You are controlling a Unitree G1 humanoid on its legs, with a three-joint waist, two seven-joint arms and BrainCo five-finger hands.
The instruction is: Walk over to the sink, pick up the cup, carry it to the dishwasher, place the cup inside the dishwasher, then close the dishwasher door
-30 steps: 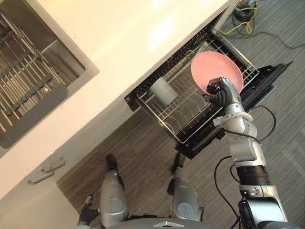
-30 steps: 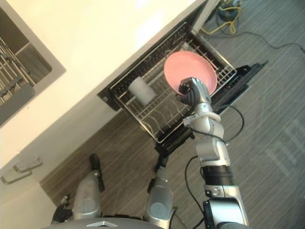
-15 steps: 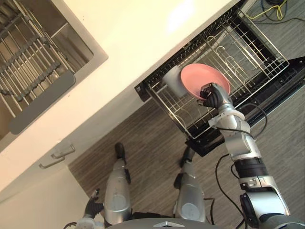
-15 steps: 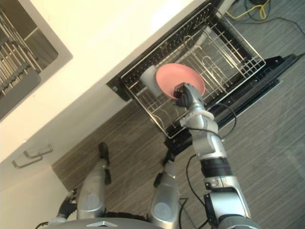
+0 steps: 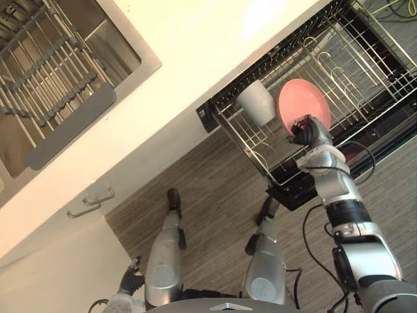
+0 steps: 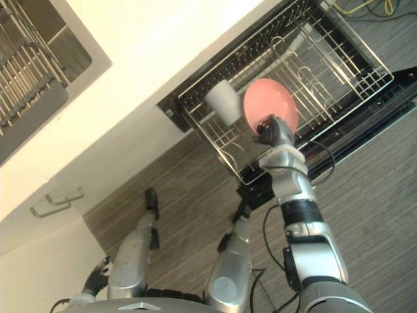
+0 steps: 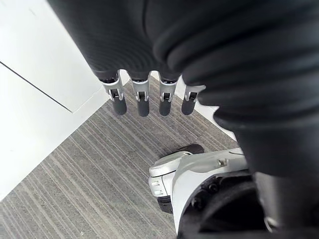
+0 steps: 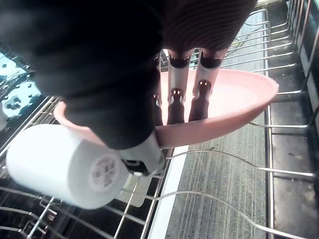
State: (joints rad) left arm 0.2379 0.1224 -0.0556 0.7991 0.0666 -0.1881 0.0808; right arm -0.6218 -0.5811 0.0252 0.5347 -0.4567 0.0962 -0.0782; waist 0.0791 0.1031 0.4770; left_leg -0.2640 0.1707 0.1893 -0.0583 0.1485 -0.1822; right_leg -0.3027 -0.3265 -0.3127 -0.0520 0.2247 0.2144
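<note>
In the upper left of the head views lies the sink [image 5: 148,64], one wire grid [image 5: 45,85] inside it, set into the pale counter [image 5: 195,39]. Below it, near the left edge, two handles [image 5: 98,195] sit on the white cabinet front [image 5: 39,274]. My left hand [image 5: 129,282] hangs in the lower left, its fingers [image 7: 141,103] straight and slack, holding nothing, over the striped grey floor [image 5: 215,189] beside the cabinet. The one cup [image 5: 256,102], white, lies on its side in the pulled-out dishwasher rack [image 5: 365,59] at upper centre, up and to the left of my right hand [image 5: 308,130] and not in its grasp. Just right of the cup is one pink bowl [image 5: 301,104], tilted on edge over the rack; I cannot tell whether the two touch. My right hand is curled on the bowl's lower rim, fingers inside, thumb under the edge, and the cup lies close past that rim. The rack's wires spread to the upper right, with the dark dishwasher door [image 5: 391,140] lying open beneath it at the right edge
</note>
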